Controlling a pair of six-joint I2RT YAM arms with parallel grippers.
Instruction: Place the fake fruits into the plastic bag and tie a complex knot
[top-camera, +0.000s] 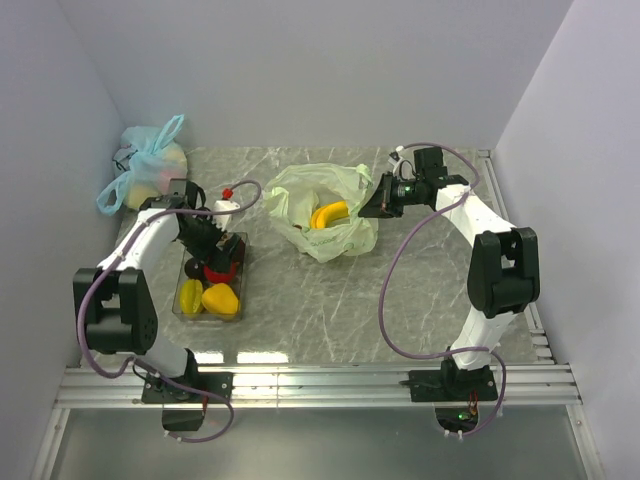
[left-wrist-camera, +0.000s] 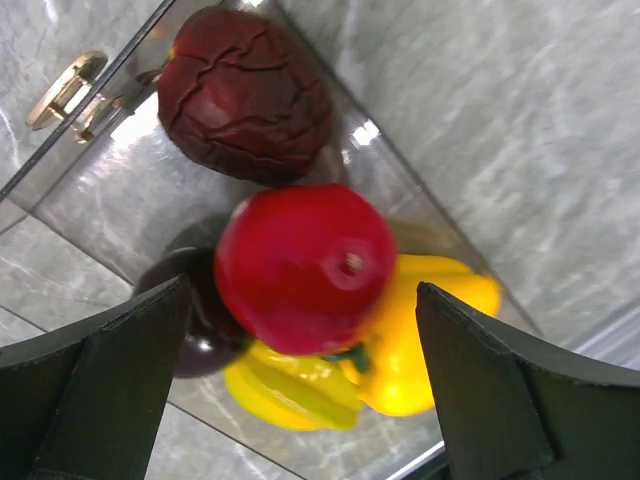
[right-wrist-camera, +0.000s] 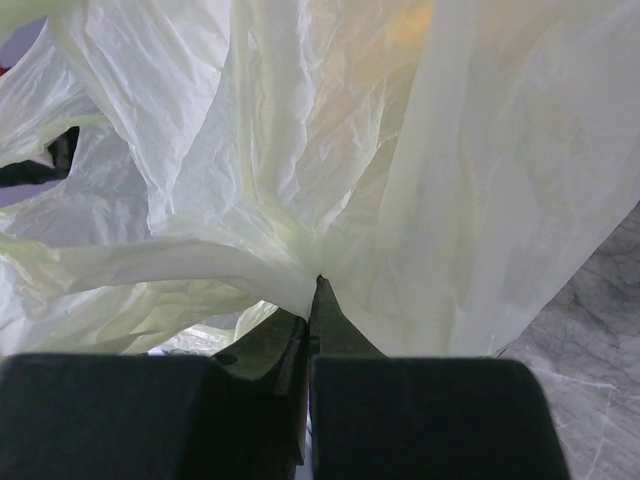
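The pale green plastic bag (top-camera: 322, 212) lies open at mid-table with a yellow banana bunch (top-camera: 330, 213) inside. My right gripper (top-camera: 378, 200) is shut on the bag's right edge; the right wrist view shows the pinched film (right-wrist-camera: 300, 150) at its tips (right-wrist-camera: 318, 285). My left gripper (top-camera: 205, 245) hangs open over the clear tray (top-camera: 243, 275). In the left wrist view its fingers (left-wrist-camera: 100, 390) straddle the red apple (left-wrist-camera: 305, 265) without visibly touching it. Around the apple lie a yellow ridged fruit (left-wrist-camera: 290, 385), a yellow lumpy fruit (left-wrist-camera: 430, 330), a wrinkled dark red-brown piece (left-wrist-camera: 245, 95) and a dark glossy piece (left-wrist-camera: 195, 335).
A light blue knotted bag (top-camera: 150, 170) with pale fruits sits at the back left corner. A small white object with a red top (top-camera: 228, 200) is part of my left arm. Walls close in the back and both sides. A metal rail (top-camera: 320, 385) runs along the front.
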